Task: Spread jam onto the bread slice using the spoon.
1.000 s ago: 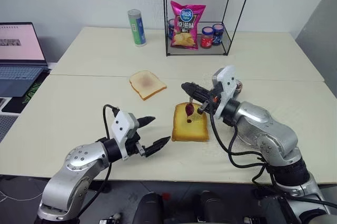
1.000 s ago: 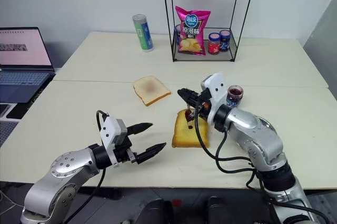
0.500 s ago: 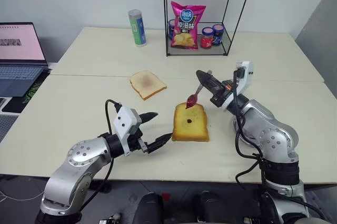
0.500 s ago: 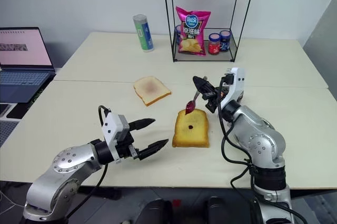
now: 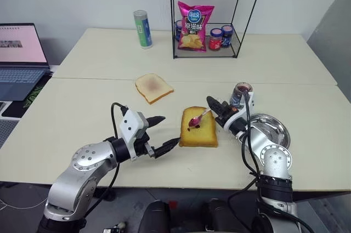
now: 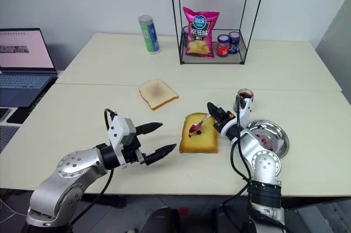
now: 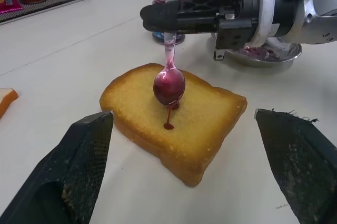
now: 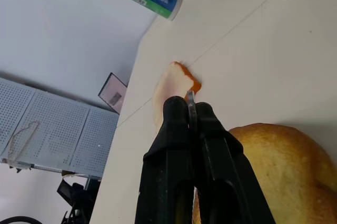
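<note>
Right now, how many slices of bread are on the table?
2. The thick bread slice lies under the spoon, near the table's front edge; the thinner toast slice lies behind it, further left. None seems hidden.

Right tool [image 7: 158, 17] clamps slim silver spoon [image 7: 169, 79]; jam-coated bowl over thick golden bread slice [image 7: 210, 116], dark red jam [image 7: 168, 126] dripping onto it.

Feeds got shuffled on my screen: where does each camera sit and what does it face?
Head pair: looks down over the table, both arms, bread.
Left wrist: between its open pincer's fingers, faces bread, spoon, right pincer.
Right wrist: along its shut pincer over the bread, toward the toast.
All share the bread.
</note>
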`<state>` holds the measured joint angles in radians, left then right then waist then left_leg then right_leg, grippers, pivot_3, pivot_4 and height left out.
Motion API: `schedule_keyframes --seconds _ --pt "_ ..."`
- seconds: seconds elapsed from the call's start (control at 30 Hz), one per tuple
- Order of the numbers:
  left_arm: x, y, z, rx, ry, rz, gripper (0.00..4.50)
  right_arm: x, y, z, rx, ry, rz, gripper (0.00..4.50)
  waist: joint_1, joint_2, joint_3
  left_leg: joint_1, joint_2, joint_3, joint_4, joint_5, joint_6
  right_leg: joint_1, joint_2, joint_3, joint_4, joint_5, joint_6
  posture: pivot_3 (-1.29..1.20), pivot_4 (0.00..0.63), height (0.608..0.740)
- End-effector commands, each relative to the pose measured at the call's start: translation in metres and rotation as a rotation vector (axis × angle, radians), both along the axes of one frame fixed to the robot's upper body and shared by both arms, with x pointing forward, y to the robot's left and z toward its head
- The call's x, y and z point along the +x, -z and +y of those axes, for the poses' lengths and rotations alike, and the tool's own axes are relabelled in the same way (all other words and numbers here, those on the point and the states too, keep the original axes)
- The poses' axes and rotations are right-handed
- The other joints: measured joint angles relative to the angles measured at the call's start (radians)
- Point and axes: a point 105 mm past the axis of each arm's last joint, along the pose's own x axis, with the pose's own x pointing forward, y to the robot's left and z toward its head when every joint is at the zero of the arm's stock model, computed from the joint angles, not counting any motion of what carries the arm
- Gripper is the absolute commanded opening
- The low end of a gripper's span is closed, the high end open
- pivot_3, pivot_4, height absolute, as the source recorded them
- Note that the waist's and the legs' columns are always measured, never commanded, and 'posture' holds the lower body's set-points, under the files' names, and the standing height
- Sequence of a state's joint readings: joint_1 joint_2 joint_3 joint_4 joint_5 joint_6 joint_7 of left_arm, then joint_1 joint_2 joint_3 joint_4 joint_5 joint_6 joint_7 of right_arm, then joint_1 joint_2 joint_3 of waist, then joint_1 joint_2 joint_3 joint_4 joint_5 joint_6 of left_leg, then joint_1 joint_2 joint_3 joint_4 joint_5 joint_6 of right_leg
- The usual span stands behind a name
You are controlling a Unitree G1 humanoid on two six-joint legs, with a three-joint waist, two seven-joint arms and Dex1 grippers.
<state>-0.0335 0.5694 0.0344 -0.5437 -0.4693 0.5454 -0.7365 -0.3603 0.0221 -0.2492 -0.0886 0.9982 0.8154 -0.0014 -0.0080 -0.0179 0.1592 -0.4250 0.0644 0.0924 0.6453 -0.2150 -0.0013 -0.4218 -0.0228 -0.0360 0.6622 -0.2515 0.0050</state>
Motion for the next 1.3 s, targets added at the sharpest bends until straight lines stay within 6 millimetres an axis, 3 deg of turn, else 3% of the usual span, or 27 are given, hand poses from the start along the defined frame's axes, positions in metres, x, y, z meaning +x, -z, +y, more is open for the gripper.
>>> schedule_keyframes --seconds 0.03,0.23,0.37,0.57,0.73,0.87,1.0,1.13,1.3 --pt "-0.002 -0.008 -0.004 0.004 0.021 -0.034 4.50 0.002 -0.001 -0.007 -0.081 0.014 -0.057 0.03 0.000 0.000 0.000 0.000 0.000 0.000 0.000 0.000 0.000 0.000 0.000 0.000 0.000 0.000 0.000 0.00 0.150 0.740" --pt "-0.001 -0.008 -0.005 0.003 0.022 -0.038 4.50 0.009 -0.009 -0.029 -0.185 0.071 -0.126 0.03 0.000 0.000 0.000 0.000 0.000 0.000 0.000 0.000 0.000 0.000 0.000 0.000 0.000 0.000 0.000 0.00 0.150 0.740" --pt "0.002 -0.008 -0.004 0.004 0.026 -0.041 4.50 0.012 -0.027 -0.035 -0.188 0.081 -0.181 0.03 0.000 0.000 0.000 0.000 0.000 0.000 0.000 0.000 0.000 0.000 0.000 0.000 0.000 0.000 0.000 0.00 0.150 0.740" --pt "0.003 -0.007 -0.004 0.008 0.034 -0.040 4.50 0.008 -0.042 -0.028 -0.170 0.038 -0.229 0.03 0.001 0.000 0.000 0.000 0.000 0.000 -0.001 0.000 0.000 0.000 0.001 0.000 0.000 0.000 0.000 0.00 0.150 0.740" --pt "0.004 -0.007 -0.004 0.008 0.039 -0.041 4.50 -0.001 -0.066 0.004 0.006 -0.070 -0.255 0.03 -0.001 0.000 0.000 0.000 0.001 0.000 -0.001 0.000 0.000 -0.001 0.001 0.000 0.001 0.000 0.000 0.00 0.150 0.740" --pt "0.003 -0.007 -0.005 0.007 0.039 -0.040 4.50 0.001 -0.046 0.018 0.000 -0.095 -0.194 0.03 -0.001 0.000 0.000 0.000 0.002 -0.001 -0.001 0.000 0.000 0.000 0.001 -0.001 0.000 0.000 0.000 0.00 0.150 0.740" --pt "0.001 -0.007 -0.004 0.009 0.036 -0.038 4.50 0.001 -0.024 0.020 -0.050 -0.106 -0.153 0.03 0.002 0.000 0.000 0.000 0.000 0.000 -0.001 0.000 0.000 0.000 0.001 -0.001 0.000 0.000 0.000 0.00 0.150 0.740" --pt "0.000 -0.006 -0.003 0.014 0.032 -0.035 4.50 0.003 -0.008 -0.002 -0.121 -0.056 -0.126 0.03 0.002 0.000 0.000 -0.001 -0.001 0.001 0.000 0.000 0.000 0.000 0.000 0.000 -0.001 0.000 0.000 0.00 0.150 0.740" --pt "0.000 -0.006 -0.005 0.016 0.042 -0.033 4.50 -0.002 -0.003 -0.023 -0.185 -0.027 -0.130 0.03 0.002 0.000 0.000 -0.001 0.000 0.000 0.000 0.000 0.000 0.000 0.000 0.000 -0.001 0.000 0.000 0.00 0.150 0.740"
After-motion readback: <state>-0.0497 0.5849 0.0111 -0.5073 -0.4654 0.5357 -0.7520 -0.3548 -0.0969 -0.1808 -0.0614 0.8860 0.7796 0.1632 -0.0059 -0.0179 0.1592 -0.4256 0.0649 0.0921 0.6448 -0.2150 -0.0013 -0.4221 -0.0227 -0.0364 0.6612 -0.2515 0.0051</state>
